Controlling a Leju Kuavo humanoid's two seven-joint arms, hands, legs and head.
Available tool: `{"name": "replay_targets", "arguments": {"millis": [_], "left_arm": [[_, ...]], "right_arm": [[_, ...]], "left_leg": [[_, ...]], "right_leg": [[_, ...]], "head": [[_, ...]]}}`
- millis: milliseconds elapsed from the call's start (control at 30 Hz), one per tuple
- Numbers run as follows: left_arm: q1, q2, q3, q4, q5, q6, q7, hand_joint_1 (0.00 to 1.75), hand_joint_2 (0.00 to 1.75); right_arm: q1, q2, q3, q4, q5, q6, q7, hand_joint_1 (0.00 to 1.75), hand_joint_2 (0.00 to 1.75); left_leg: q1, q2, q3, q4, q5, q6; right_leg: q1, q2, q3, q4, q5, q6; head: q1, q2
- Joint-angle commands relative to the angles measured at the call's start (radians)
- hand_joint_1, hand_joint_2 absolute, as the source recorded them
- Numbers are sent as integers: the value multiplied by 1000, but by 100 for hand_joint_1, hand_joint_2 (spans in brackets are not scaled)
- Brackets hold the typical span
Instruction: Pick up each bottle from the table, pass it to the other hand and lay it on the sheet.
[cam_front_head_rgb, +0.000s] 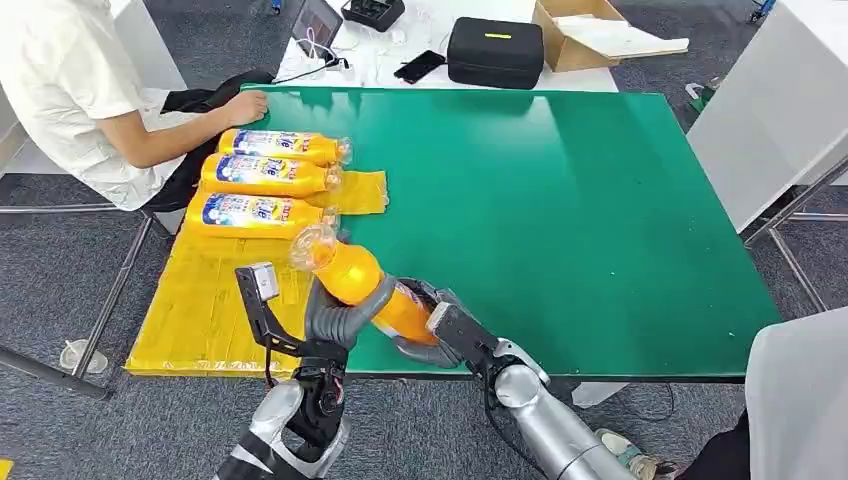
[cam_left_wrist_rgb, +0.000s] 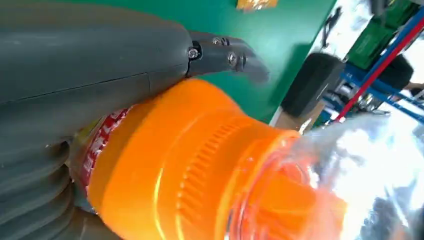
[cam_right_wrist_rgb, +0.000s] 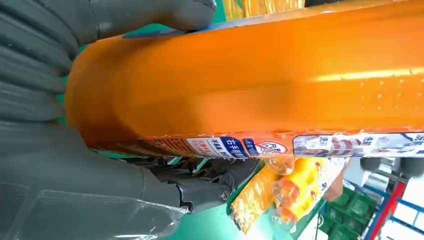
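A robotics lab or test room: grey carpet floor (cam_front_head_rgb: 60, 290), a green-topped table (cam_front_head_rgb: 600, 200) on metal legs, white desks (cam_front_head_rgb: 420, 45) at its far edge holding a black case (cam_front_head_rgb: 495, 50), cardboard box (cam_front_head_rgb: 590, 35), phone (cam_front_head_rgb: 419, 66) and cables.

Four orange bottles: three lie on the sheet (cam_front_head_rgb: 215, 300), namely one (cam_front_head_rgb: 283, 146), another (cam_front_head_rgb: 268, 174) and a third (cam_front_head_rgb: 258, 214); the fourth (cam_front_head_rgb: 362, 284) is off it. One green table (cam_front_head_rgb: 600, 200), one black case (cam_front_head_rgb: 494, 50), one cardboard box (cam_front_head_rgb: 585, 35).
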Motion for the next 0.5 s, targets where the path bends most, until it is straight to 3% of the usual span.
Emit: {"name": "replay_targets", "arguments": {"millis": [33,100,200,500], "left_arm": [[-70,21,-9,95,-7,-65,15,175,175],[-73,20,-18,112,-15,-68,13,175,175],[-64,15,-8,122,19,-114,25,175,175],[-59,19,-7,116,22,-119,25,175,175]], "right_arm": [[-6,-9,-18,27,-53,13,-27,175,175],[-3,-3,-33,22,-71,17,-32,175,175],[8,7,-54,0,-129,63,-28,73,175],[12,7,-52,-13,-135,67,-23,73,175]], "left_leg": [[0,1,4,-1,-1,0],[0,0,6,-1,-1,0],[1,0,9,-1,-3,0],[0,2,4,0,-2,0]], "right_leg": [[1,-1,4,-1,-1,-2],[1,-2,6,-1,-2,-2],[2,-2,9,-1,-3,-4],[1,0,4,0,-1,-2]], "head": [[0,0],[0,0],[0,0],[0,0]]}}
